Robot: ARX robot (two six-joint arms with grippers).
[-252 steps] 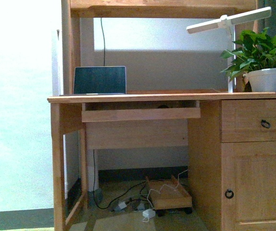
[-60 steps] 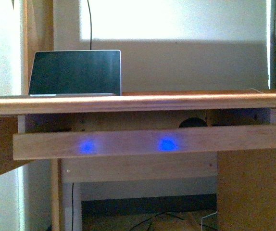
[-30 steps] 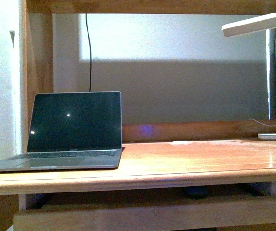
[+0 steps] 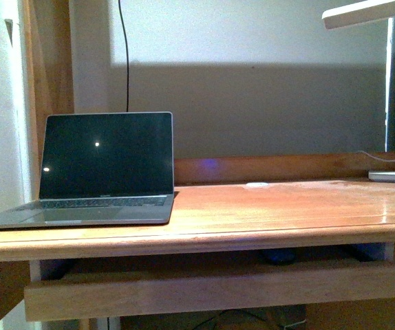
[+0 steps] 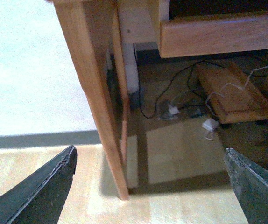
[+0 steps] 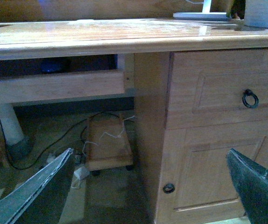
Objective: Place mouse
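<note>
Both claws are spread wide and hold nothing. The left gripper (image 5: 149,154) hangs low beside the desk's left leg, and the right gripper (image 6: 150,154) hangs low in front of the drawer side. Their dark fingers stand far apart at the edges of each wrist view. I judge they are held open this way because nothing is picked up yet, so the task is only at its beginning.

Largest thing is the light brown wooden desk (image 4: 287,213), with a broad glossy top. Under the top, a long pull-out wooden tray (image 4: 211,289) stands slightly out. On the left part of the top sits the open grey laptop with black screen (image 4: 106,155), so the middle and right part of the top is bare wood. This seems to me the natural place for putting the mouse down. At the far right stands the white flat-headed desk lamp (image 4: 369,12), only partly in view.

Smallest is the small dark low domed mouse (image 4: 279,256). It lies in the tray, in the shadow under the desk top and behind the tray's front board, so only a part of it shows. I think a gripper must go into this narrow gap to reach it.
</note>
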